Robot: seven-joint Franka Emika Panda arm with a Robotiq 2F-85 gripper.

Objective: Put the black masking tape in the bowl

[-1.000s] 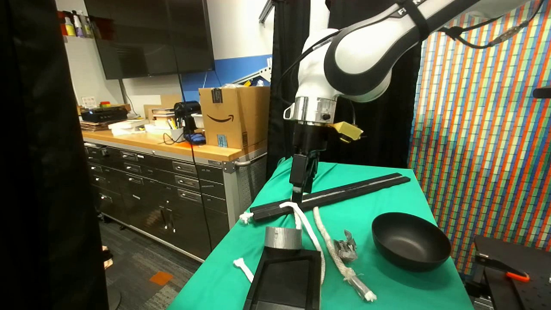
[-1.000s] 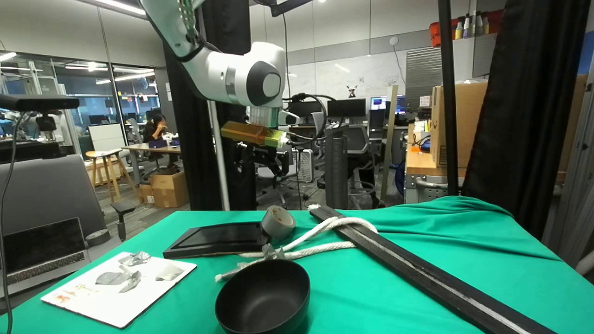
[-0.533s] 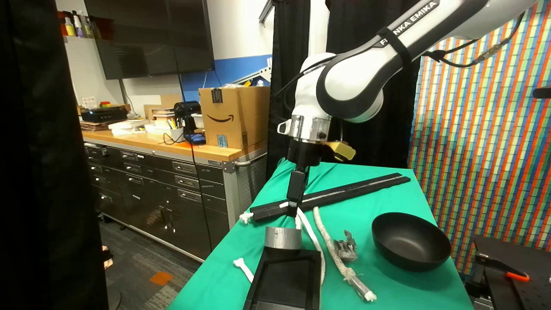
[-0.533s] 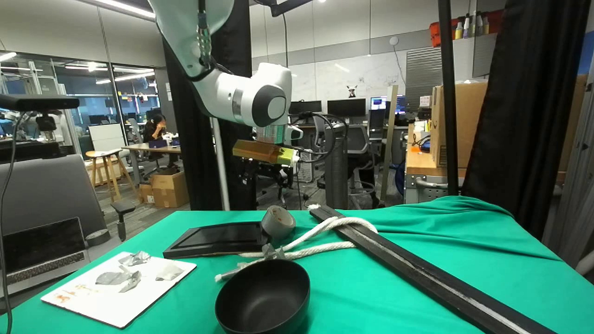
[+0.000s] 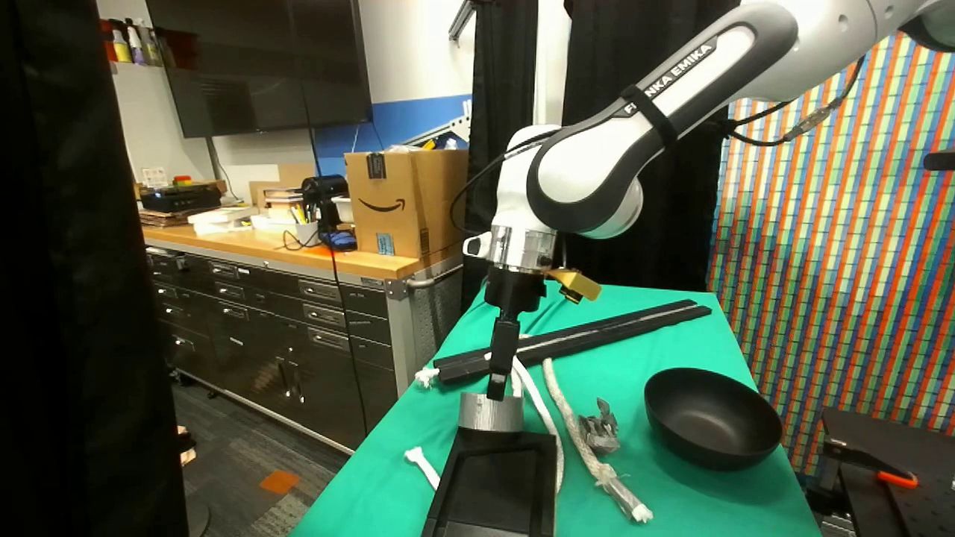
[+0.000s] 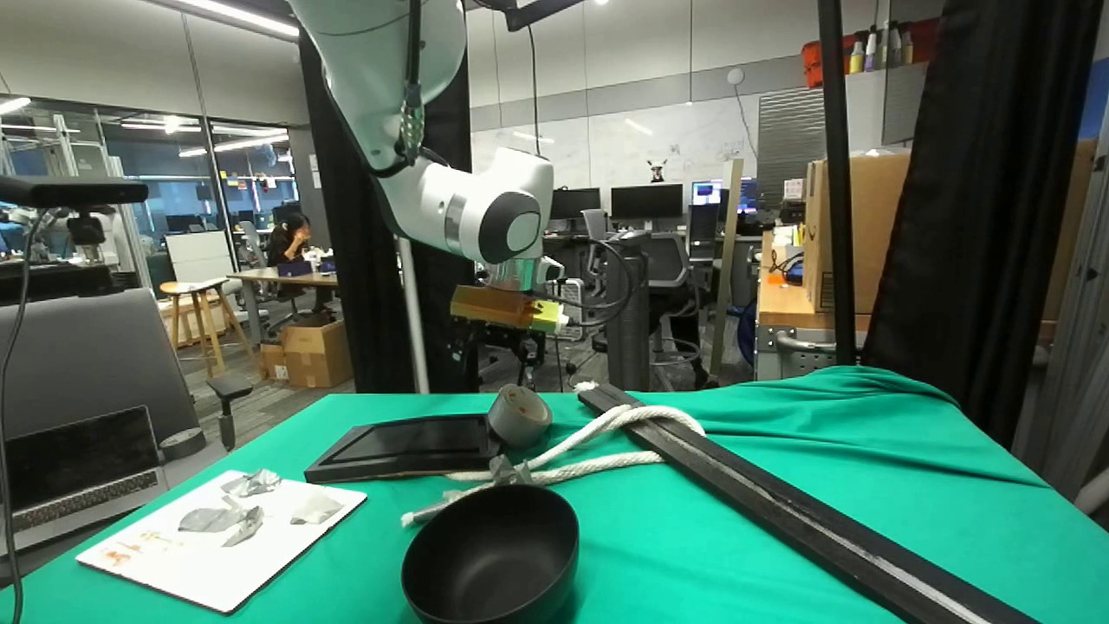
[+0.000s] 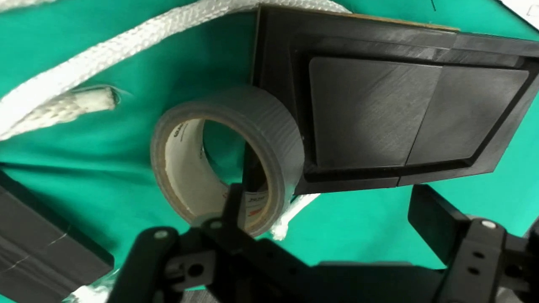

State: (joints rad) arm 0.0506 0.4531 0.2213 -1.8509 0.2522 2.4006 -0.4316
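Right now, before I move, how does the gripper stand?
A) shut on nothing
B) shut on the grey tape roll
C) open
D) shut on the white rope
C: in the wrist view the gripper has its jaws wide apart, with green cloth showing between them.

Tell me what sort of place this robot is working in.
Likely a robotics lab beside an office area, judging by the robot arm, the black-drawered workbench and, in the background of an exterior view, the computer monitors.
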